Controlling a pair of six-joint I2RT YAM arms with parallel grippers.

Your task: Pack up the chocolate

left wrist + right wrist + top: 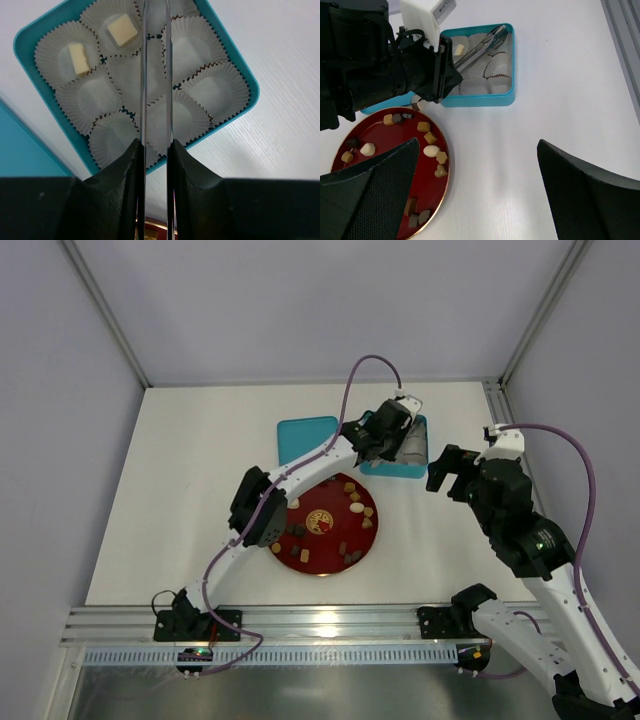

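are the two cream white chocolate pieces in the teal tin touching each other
Apart. The left wrist view shows the square cream white chocolate piece and the oblong one in separate crinkled paper cups, with cup walls between them.

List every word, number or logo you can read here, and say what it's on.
Sticker on the white housing at the left wrist: print too small to read.
Gold emblem on the red plate: blurred, no letters legible.
No other text in view.
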